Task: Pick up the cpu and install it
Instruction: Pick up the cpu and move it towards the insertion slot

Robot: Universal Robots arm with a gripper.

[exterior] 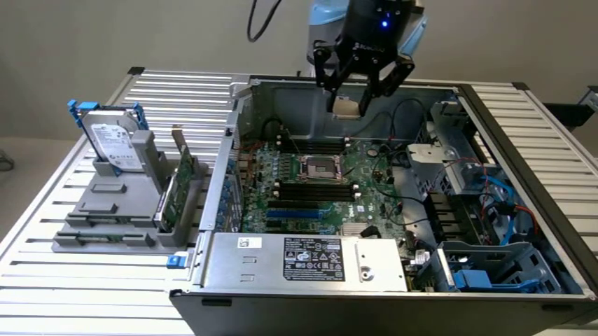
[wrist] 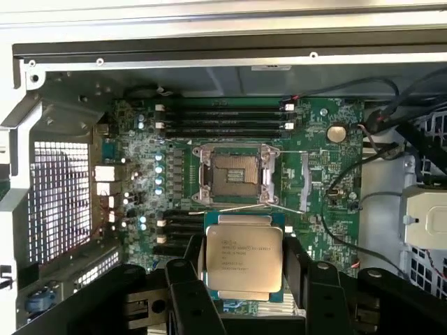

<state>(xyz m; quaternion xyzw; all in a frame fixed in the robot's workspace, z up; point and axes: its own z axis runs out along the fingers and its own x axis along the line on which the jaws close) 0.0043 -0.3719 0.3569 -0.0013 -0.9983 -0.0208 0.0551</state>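
Pale tan metal with a blue-green rim marks the cpu [wrist: 244, 259], a small flat square chip clamped by its opposite edges between the black fingers [wrist: 187, 286] of the pincer [wrist: 244, 276]. The pincer is closed on the chip and carries nothing else. In the exterior view the pincer [exterior: 348, 98] hangs over the far part of the open computer case [exterior: 523, 133], with the cpu [exterior: 346, 106] held in the air at its tips, well clear of the green motherboard [exterior: 374, 189] below. The processor socket [exterior: 318, 166] sits near the middle of that board, nearer the camera than the chip. In the wrist view the socket [wrist: 236, 174] appears as a square metal frame around a dark centre, apart from the cpu, with black memory slots [wrist: 223, 118] running along the board on its far side. A grey power supply [exterior: 309, 259] with a dark label lies at the near end of the case. At the exterior view's left, outside the case, a grey holder [exterior: 103, 210] on the slatted metal table [exterior: 56, 280] carries an upright hard drive [exterior: 114, 143] with blue brackets and an upright green circuit card [exterior: 178, 185].
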